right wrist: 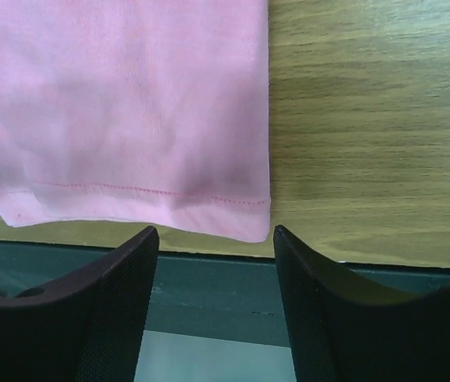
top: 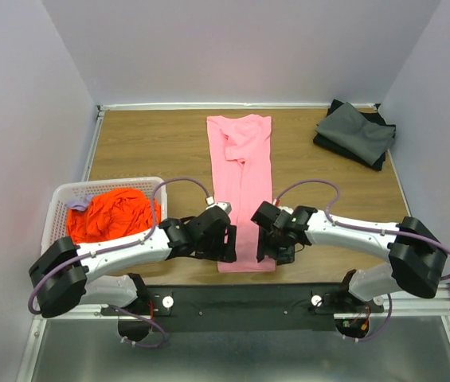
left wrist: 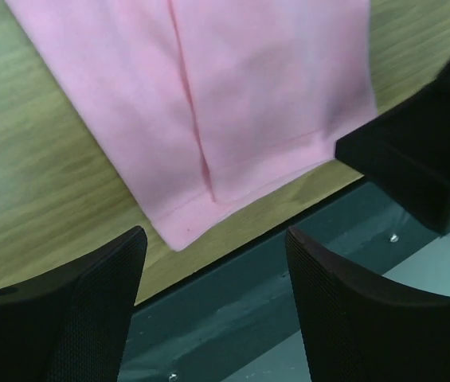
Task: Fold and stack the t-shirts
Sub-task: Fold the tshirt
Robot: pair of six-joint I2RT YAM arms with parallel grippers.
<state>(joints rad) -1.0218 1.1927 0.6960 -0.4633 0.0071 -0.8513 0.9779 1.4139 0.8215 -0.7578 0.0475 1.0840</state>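
Three lots of t-shirts on one table, both hands spread at the pink one's near hem.

Pink t-shirt [top: 240, 171]: folded into a long narrow strip, flat down the middle of the table [top: 153, 151], with its hem at the front edge. Left hand [top: 229, 243] is at the hem's left corner with its fingers [left wrist: 73, 310] apart, gripping nothing. Right hand [top: 266, 245] is at the right corner with its fingers [right wrist: 344, 318] likewise apart, the cloth just ahead of them. Each hand's dark body stands close beside the other across the strip. Orange t-shirt [top: 113, 213]: bunched in the white basket [top: 59, 195] at the near left, beside the left arm. Dark grey t-shirts [top: 354, 131]: folded pile in the far right corner, well apart from both hands.
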